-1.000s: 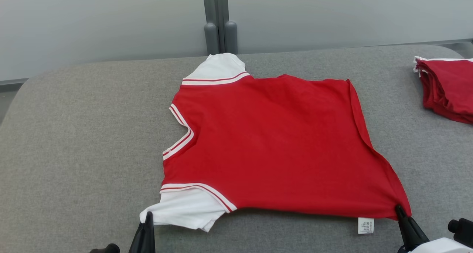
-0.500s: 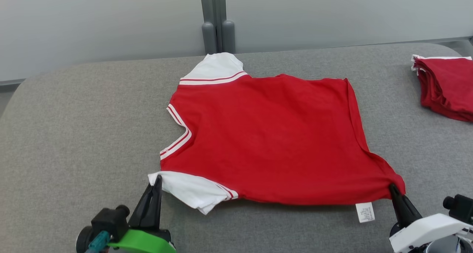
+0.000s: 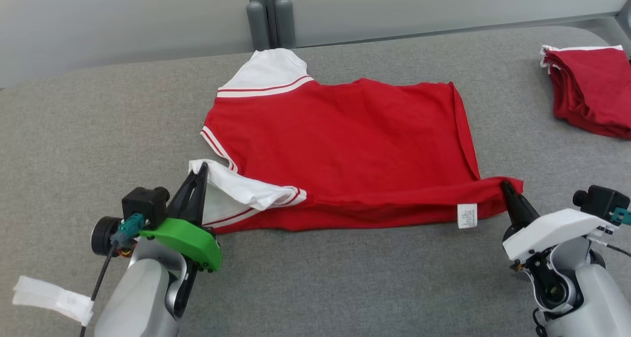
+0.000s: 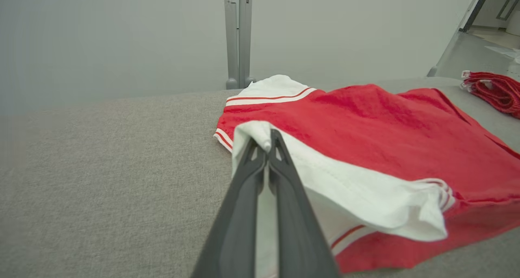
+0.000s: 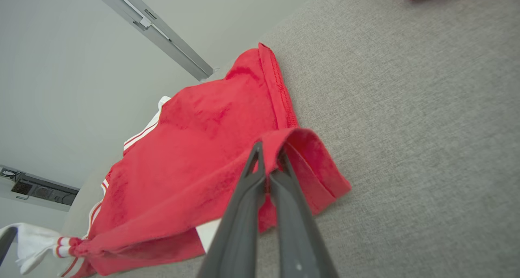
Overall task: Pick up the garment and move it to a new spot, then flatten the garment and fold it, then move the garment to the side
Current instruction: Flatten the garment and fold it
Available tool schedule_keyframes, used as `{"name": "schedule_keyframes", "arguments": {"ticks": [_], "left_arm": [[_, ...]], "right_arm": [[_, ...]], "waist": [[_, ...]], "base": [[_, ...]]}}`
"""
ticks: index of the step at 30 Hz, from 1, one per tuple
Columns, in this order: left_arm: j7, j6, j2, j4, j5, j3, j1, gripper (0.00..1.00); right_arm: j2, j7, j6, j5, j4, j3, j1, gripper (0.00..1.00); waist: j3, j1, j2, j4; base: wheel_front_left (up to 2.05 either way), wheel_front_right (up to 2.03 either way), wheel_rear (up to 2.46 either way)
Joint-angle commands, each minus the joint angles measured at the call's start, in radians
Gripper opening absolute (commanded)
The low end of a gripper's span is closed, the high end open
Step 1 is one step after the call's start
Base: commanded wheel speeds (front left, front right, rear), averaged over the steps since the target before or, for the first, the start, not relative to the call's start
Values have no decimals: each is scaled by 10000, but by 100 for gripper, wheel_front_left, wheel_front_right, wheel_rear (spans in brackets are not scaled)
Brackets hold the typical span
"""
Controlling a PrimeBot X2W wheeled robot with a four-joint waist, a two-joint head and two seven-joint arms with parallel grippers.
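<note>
The garment (image 3: 345,145) is a red T-shirt with white, red-striped sleeves, spread on the grey table. My left gripper (image 3: 201,172) is shut on the near white sleeve (image 4: 337,196) and holds it lifted and turned over the shirt's body. My right gripper (image 3: 505,186) is shut on the near red hem corner (image 5: 308,148), raised off the table as well. The near edge of the shirt is doubled back between the two grippers, with a white care label (image 3: 467,215) hanging from it. The far sleeve (image 3: 268,71) lies flat.
A stack of folded red garments (image 3: 589,88) sits at the table's far right edge. A grey post (image 3: 266,12) stands behind the table (image 3: 98,120) against a pale wall. A white strap (image 3: 49,297) hangs from my left forearm.
Both grippers have lifted and carried the near sleeve and hem corner away from me, folding the near edge over the shirt. The head camera has shifted too.
</note>
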Motion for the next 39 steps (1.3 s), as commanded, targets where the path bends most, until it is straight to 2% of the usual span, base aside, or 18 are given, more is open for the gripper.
{"name": "schedule_keyframes", "arguments": {"ticks": [1, 5, 6, 7, 8, 13, 18, 23, 29, 39], "left_arm": [[-48, -53, 56, 317, 11, -62, -369, 0], [-132, -60, -16, 1158, -60, -253, -1063, 0], [-158, -60, -49, 1359, -93, -299, -1239, 0], [-175, -61, -59, 1526, -105, -364, -1381, 61], [-191, -62, -78, 1629, -127, -417, -1465, 100], [-194, -67, -48, 1367, -231, -93, -1396, 100], [-187, -69, 48, 677, -22, 482, -409, 100], [-189, -70, -43, 499, 161, 520, 538, 100], [-190, -71, -171, 919, 161, 453, 891, 100], [-190, -70, -294, 2216, -2, 176, 116, 100]], "right_arm": [[53, 16, -6, -71, 191, -13, -324, 0], [46, -162, -6, -240, 760, 68, -997, 0], [9, -266, -6, -285, 896, 101, -1146, 39], [-16, -375, -6, -319, 1027, 156, -1255, 91], [-39, -453, -6, -336, 1129, 201, -1324, 100], [-386, -1041, -6, -569, 1440, 638, -1341, 100], [-919, -1692, -6, -905, 1480, 1125, -811, 100], [-1156, -2047, -6, -1085, 1730, 1367, -420, 100], [-1223, -2285, -6, -1339, 2242, 1586, -691, 100], [-1081, -2525, -6, -1400, 3843, 1952, -1574, 100]], "waist": [[181, 0, 0, -95], [303, 0, 0, -111], [321, 0, 0, -100], [327, 0, 0, -89], [323, 0, 0, -79], [231, 0, 0, -30], [70, 0, 0, 41], [72, 0, 0, 125], [212, 0, 0, 193], [522, 0, 0, 197]], "base": [[0, 0, 0], [0, 0, 0], [0, 0, 0], [0, 0, 0], [0, 0, 0], [0, 0, 0], [0, 0, 0], [0, 0, 0], [0, 0, 0], [0, 0, 0]]}}
